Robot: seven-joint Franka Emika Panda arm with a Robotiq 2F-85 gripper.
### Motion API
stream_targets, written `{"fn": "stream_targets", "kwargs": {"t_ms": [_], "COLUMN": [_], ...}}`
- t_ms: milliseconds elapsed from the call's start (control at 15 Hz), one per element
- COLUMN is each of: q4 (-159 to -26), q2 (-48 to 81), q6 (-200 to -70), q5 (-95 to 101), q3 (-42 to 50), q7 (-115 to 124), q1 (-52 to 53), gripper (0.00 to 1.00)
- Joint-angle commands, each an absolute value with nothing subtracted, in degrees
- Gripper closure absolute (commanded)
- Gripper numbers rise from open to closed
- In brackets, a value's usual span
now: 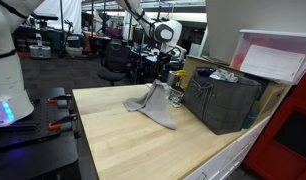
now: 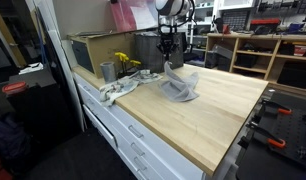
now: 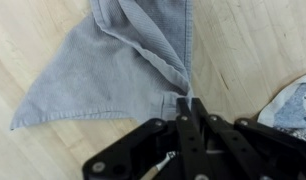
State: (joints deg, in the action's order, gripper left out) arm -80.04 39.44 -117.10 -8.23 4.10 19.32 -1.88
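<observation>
I see bright, even light from overhead fixtures in both exterior views; the tabletop carries a pale sheen toward 6 o'clock, and the grey cloth drops only a soft shadow. The hall at 12 o'clock is dimmer and fuzzy. My frames are coarse. In the wrist view the weave is crisp, while the gripper at 6 o'clock sits dark and slightly blurred

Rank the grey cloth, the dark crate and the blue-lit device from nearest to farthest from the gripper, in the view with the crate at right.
1. The grey cloth: pinched in the gripper, hanging below it.
2. The dark crate: on the table, beside the cloth.
3. The blue-lit device: off the table, at the opposite picture edge.
</observation>
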Motion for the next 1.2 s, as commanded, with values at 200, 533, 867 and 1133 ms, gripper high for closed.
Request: {"fn": "stream_targets", "kwargs": {"t_ms": [200,533,867,1133], "q4": [-76.6,-84.17,-91.51,-96.35], "q2": [42.11,38.82,37.82,38.41], "q6": [-114.93,-116.23,-116.84,-116.36], "q5": [-7.65,-10.4,-16.89,-21.95], "q3": [5.07,4.43,1.65,0.03], "q7": [19.37,16.04,6.76,0.83], "q1": [-2.81,-6.41,-10.61,-13.15], "gripper": [0.36,0.0,0.0,0.0]}}
